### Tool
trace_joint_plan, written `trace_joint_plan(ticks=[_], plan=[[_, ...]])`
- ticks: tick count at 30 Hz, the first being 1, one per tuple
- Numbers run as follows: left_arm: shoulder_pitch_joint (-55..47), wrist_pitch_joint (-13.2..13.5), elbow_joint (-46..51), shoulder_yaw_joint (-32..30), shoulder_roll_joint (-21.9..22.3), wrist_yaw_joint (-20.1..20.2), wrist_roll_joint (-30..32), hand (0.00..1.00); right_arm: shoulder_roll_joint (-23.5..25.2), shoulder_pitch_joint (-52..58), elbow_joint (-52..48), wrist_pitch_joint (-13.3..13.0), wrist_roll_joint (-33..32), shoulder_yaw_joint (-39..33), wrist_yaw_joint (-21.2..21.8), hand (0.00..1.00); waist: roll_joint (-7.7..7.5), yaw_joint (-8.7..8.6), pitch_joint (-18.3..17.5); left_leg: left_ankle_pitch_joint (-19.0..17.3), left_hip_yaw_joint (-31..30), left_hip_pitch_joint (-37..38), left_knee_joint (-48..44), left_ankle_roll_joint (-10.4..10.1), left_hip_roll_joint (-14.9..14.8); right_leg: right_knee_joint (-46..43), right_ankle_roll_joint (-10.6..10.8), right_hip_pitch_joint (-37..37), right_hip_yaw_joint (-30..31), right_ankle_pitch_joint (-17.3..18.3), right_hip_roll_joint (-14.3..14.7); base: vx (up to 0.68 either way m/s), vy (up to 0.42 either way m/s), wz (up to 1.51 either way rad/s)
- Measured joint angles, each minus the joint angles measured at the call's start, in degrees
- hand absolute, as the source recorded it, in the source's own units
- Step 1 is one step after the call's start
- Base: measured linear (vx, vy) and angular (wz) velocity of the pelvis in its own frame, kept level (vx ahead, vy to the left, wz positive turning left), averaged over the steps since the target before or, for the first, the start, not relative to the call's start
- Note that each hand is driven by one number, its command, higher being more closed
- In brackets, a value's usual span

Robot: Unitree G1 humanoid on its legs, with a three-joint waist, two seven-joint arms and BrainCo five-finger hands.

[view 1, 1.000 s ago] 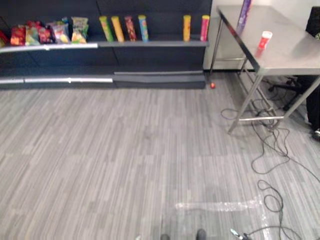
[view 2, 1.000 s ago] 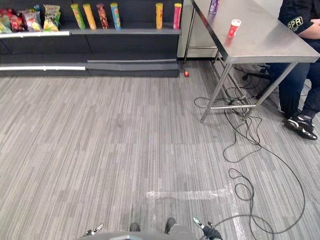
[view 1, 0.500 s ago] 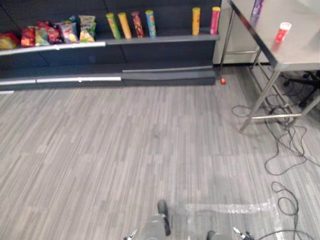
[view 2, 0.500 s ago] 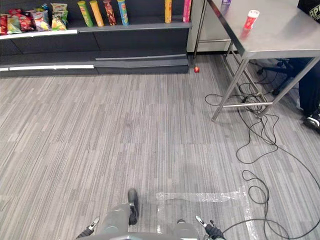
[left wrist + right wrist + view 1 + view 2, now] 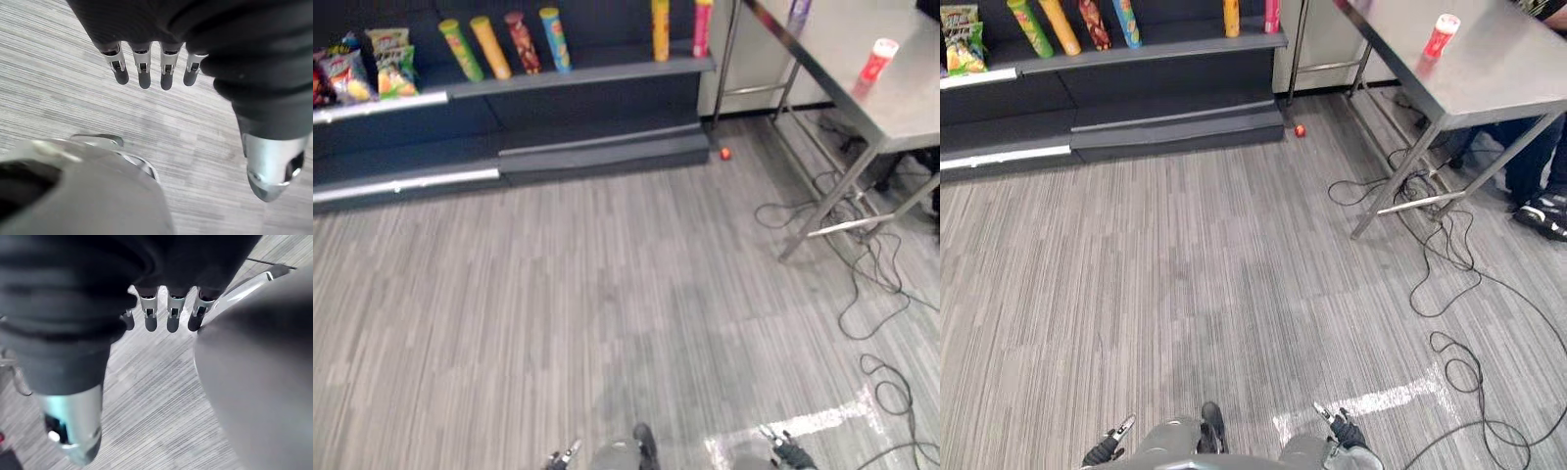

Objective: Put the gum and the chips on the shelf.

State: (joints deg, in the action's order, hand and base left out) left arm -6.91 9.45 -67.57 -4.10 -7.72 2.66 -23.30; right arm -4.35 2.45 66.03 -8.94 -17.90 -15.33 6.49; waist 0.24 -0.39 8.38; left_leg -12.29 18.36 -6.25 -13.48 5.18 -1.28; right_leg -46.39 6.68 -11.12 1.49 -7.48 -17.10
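Grasp gum canister (image 5: 878,59), 2 o'clock on worktop (image 5: 901,103), mid-body — likely light, rigid, slick. Left hand (image 5: 143,63), right hand (image 5: 173,313): fingers apart, empty.

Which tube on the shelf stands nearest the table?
The pink tube, at the right end of the shelf, just past the orange tube; the rest stand farther left.

Holds tubes (image 5: 489,47) and bags (image 5: 391,64) on the shelf (image 5: 597,70) at 11 o'clock, a red container (image 5: 1441,36) on the counter (image 5: 1498,83) at 2.
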Motion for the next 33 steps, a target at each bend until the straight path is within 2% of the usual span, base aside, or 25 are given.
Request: trace_joint_plan(ticks=[1, 2, 3, 4, 5, 6, 8, 9, 10, 12, 13, 14, 15, 18, 19, 21, 22, 23, 24, 25, 27, 29, 30, 32, 33], plan=[[0.0, 0.0, 0.2, 0.4, -0.3, -0.1, 0.0, 0.0, 0.3, -0.2, -0.1, -0.1, -0.2, 0.1, 0.0, 0.0, -0.66, 0.15, 0.4, -0.7, -0.3, 3.9, 2.5, 0.1, 1.1, -7.8, -1.0, -2.3, -2.5, 3.6, 0.2, 0.29, 0.113, 0.2], [-0.1, 0.0, 0.2, 0.5, -0.3, 0.0, 0.0, 0.0, 0.3, -0.2, -0.2, 0.0, -0.2, 0.2, 0.0, 0.0, -0.74, 0.48, 0.5, -0.8, -0.4, 5.9, 3.8, 0.1, 1.5, -10.2, -2.0, -3.2, -4.4, 6.1, 0.2, 0.28, 0.075, 0.06], [-0.4, -0.1, 0.0, 0.8, 0.0, 0.0, 0.0, 0.0, 0.0, -0.2, -1.0, -0.1, -0.3, 0.9, -0.1, 0.0, -0.28, 0.53, 0.7, -1.3, -0.5, 9.6, 5.8, -0.2, 1.7, -12.6, -4.3, -4.7, -9.3, 11.4, 0.3, 0.29, 0.034, -0.02], [-0.8, -0.1, -0.3, 0.8, 0.2, 0.0, 0.8, 0.0, -0.4, -0.2, -1.9, -0.7, -0.6, 2.3, 0.1, 0.0, 0.2, 0.33, 0.9, -1.9, -0.6, 13.1, 7.6, -0.7, 1.5, -11.0, -4.6, -6.8, -14.4, 16.1, 1.0, 0.24, 0.021, -0.01], [-0.9, -0.1, -0.4, 0.8, 0.2, 0.0, 1.1, 0.0, -0.4, -0.2, -2.1, -0.8, -0.7, 2.5, 0.1, 0.0, 0.23, 0.25, 1.0, -2.1, -0.6, 13.6, 7.7, -0.8, 1.5, -10.2, -4.7, -7.2, -15.2, 16.7, 1.1, 0.27, -0.052, 0.07], [-0.9, -0.1, -0.7, 0.1, 0.4, 0.1, 1.8, 0.0, -0.3, -0.3, -2.2, -1.5, -1.1, 2.9, 0.4, 0.0, 0.33, -0.23, 1.1, -2.8, -0.9, 15.0, 8.1, -1.5, 0.9, -4.7, -4.9, -8.7, -18.4, 17.8, 1.9, 0.25, -0.114, 0.17], [-1.2, -0.3, -0.8, -1.1, 0.8, 0.2, 2.0, 0.0, -0.3, -1.1, -2.2, -1.7, -1.2, 3.4, 0.4, 0.0, 0.65, -1.08, 1.3, -3.8, -1.7, 16.4, 8.4, -2.9, -0.6, 7.9, -4.2, -10.5, -20.8, 17.2, 4.3, 0.3, -0.141, 0.24], [-1.1, -0.6, -0.8, -1.8, 1.0, 0.3, 2.1, 0.0, -0.3, -1.3, -2.2, -1.7, -1.3, 3.4, 0.5, 0.0, 0.8, -1.0, 1.6, -4.4, -2.1, 17.6, 8.7, -4.0, -1.8, 17.7, -3.0, -11.2, -20.6, 15.5, 6.0, 0.44, -0.215, 0.24], [-1.0, -0.8, -0.8, -3.0, 1.3, 0.3, 2.1, 0.0, -0.2, -1.4, -2.2, -1.7, -1.5, 3.4, 0.5, 0.0, 0.83, -1.05, 1.9, -5.0, -2.7, 18.8, 9.4, -5.3, -2.9, 27.9, -2.5, -11.3, -19.6, 11.5, 7.5, 0.37, -0.182, 0.25], [-0.8, -0.9, -0.9, -4.4, 1.3, 0.5, 2.2, 0.0, -0.1, -1.2, -2.2, -1.7, -2.4, 3.2, 0.4, 0.0, 0.18, -1.17, 2.6, -6.0, -4.2, 20.9, 10.3, -6.9, -3.7, 39.0, -0.4, -10.2, -15.8, 6.2, 8.3, 0.52, -0.289, 0.44], [-0.3, -0.9, -1.2, -5.8, 1.9, 0.4, 2.2, 0.0, -0.3, -1.3, -2.2, -1.6, -2.4, 2.4, 0.4, 0.0, 0.71, -1.19, 3.2, -6.8, -5.6, 22.9, 11.3, -7.7, -5.0, 37.3, -1.0, -10.1, -14.6, 0.8, 8.8, 0.57, -0.336, 0.55], [0.4, -0.8, -1.7, -6.6, 2.4, 0.5, 2.2, 0.0, -0.7, -1.6, -2.4, -1.7, -2.4, 2.0, 0.4, 0.0, 1.25, -1.28, 3.6, -6.7, -6.2, 23.4, 11.3, -7.8, -5.5, 34.8, -1.2, -10.5, -14.4, 0.9, 9.3, 0.47, -0.293, 0.49], [0.9, -0.6, -1.9, -7.7, 3.4, 0.8, 2.2, 0.0, -1.7, -1.8, -2.3, -1.6, -2.3, 2.0, 0.4, 0.0, 2.03, -1.03, 3.7, -5.1, -6.9, 23.4, 10.8, -8.6, -6.6, 29.2, -5.4, -12.6, -14.6, 4.1, 9.6, 0.38, -0.248, 0.27], [0.8, -0.8, -2.0, -8.9, 4.3, 1.1, 2.2, 0.0, -2.0, -2.2, -2.1, -1.5, -2.4, 2.1, 0.4, 0.0, 2.48, -1.27, 3.7, 0.0, -9.7, 23.3, 7.1, -11.8, -8.9, 19.8, -6.8, -13.4, -16.3, 12.8, 9.5, 0.47, -0.325, 0.22], [0.8, -0.7, -1.9, -9.0, 4.4, 1.2, 2.2, 0.0, -2.1, -2.2, -2.1, -1.5, -2.4, 2.2, 0.4, 0.0, 2.56, -1.28, 3.7, 0.6, -10.4, 22.7, 4.8, -12.3, -9.5, 19.1, -6.9, -12.8, -16.9, 14.3, 9.6, 0.56, -0.321, 0.24], [1.0, -0.7, -1.8, -9.4, 4.4, 1.6, 2.1, 0.0, -2.1, -1.8, -1.9, -1.4, -2.4, 2.4, 0.4, 0.0, 2.79, -1.35, 3.6, 4.2, -14.5, 17.7, -8.9, -15.0, -11.5, 18.9, -7.5, -9.1, -18.2, 17.7, 10.4, 0.49, -0.269, 0.24], [0.9, -0.7, -0.7, -9.6, 4.0, 1.5, 2.0, 0.0, -2.2, -1.2, -1.9, -1.4, -2.4, 3.0, 0.3, 0.0, 2.92, -1.17, 3.6, 11.0, -16.7, 12.5, -20.9, -16.1, -12.5, 19.9, -8.4, -5.6, -18.6, 19.1, 11.1, 0.31, -0.152, 0.14], [0.9, -0.7, -0.6, -9.5, 4.3, 1.5, 2.0, 0.0, -2.4, -1.0, -1.9, -1.4, -2.4, 3.8, 0.4, 0.0, 2.55, -1.0, 3.8, 13.1, -17.1, 10.3, -26.5, -16.6, -13.1, 20.7, -8.8, -4.3, -18.9, 19.5, 11.4, 0.4, -0.152, 0.0], [0.8, -0.6, -0.5, -9.5, 4.6, 1.6, 1.8, 0.0, -2.7, -0.9, -1.8, -1.4, -2.5, 4.5, 0.4, 0.0, 2.91, -0.94, 3.9, 12.0, -16.3, 6.6, -34.3, -17.2, -14.2, 21.8, -9.5, -2.2, -19.0, 19.9, 12.1, 0.39, -0.081, -0.16], [0.6, -0.6, -0.2, -9.7, 4.7, 1.5, 1.4, 0.0, -2.6, -0.9, -1.2, -1.4, -3.4, 4.6, 0.4, 0.0, 3.26, -0.87, 3.9, 8.0, -13.6, 2.0, -42.6, -16.1, -14.7, 24.2, -9.6, 1.9, -18.4, 20.1, 13.0, 0.46, -0.083, -0.2], [0.5, -0.4, 0.3, -9.8, 4.7, 1.5, 1.3, 0.0, -2.4, -0.7, -0.6, -1.3, -3.6, 4.5, 0.3, 0.0, 3.21, -0.73, 3.9, 3.3, -9.6, -2.3, -44.6, -13.8, -13.8, 27.7, -9.3, 6.5, -17.8, 19.9, 13.1, 0.38, 0.006, -0.2], [0.4, 0.0, 0.7, -9.8, 4.7, 1.5, 0.9, 0.0, -2.3, -0.6, -0.4, -1.3, -3.6, 4.5, 0.3, 0.0, 3.18, -0.14, 3.9, 0.8, -7.0, -6.2, -42.4, -12.7, -13.3, 30.2, -8.8, 9.4, -16.9, 19.8, 13.0, 0.27, 0.07, -0.26], [0.3, 0.1, 1.7, -9.7, 4.8, 1.5, 0.9, 0.0, -2.0, -0.4, -0.4, -1.3, -3.9, 4.5, 0.2, 0.0, 3.12, 0.4, 4.0, -0.2, -5.5, -8.9, -37.8, -11.5, -13.0, 32.1, -8.3, 11.4, -16.2, 20.0, 12.6, 0.31, 0.138, -0.31], [-0.3, 0.3, 2.4, -9.8, 4.7, 1.5, 0.6, 0.0, -1.3, 0.0, -0.9, -1.1, -4.9, 4.6, 0.1, 0.0, 2.41, 0.8, 3.8, -0.1, -3.7, -10.7, -24.4, -10.8, -11.7, 33.3, -6.5, 13.5, -15.4, 20.8, 11.0, 0.33, 0.187, -0.2], [-0.5, 0.7, 2.7, -9.8, 4.7, 1.1, 0.5, 0.0, -1.0, 0.5, -1.3, -1.1, -4.9, 4.8, 0.1, 0.0, 1.98, 0.75, 3.6, 2.2, -3.8, -10.3, -12.1, -10.3, -9.9, 33.6, -4.8, 14.5, -14.8, 22.0, 9.6, 0.32, 0.244, -0.18]])
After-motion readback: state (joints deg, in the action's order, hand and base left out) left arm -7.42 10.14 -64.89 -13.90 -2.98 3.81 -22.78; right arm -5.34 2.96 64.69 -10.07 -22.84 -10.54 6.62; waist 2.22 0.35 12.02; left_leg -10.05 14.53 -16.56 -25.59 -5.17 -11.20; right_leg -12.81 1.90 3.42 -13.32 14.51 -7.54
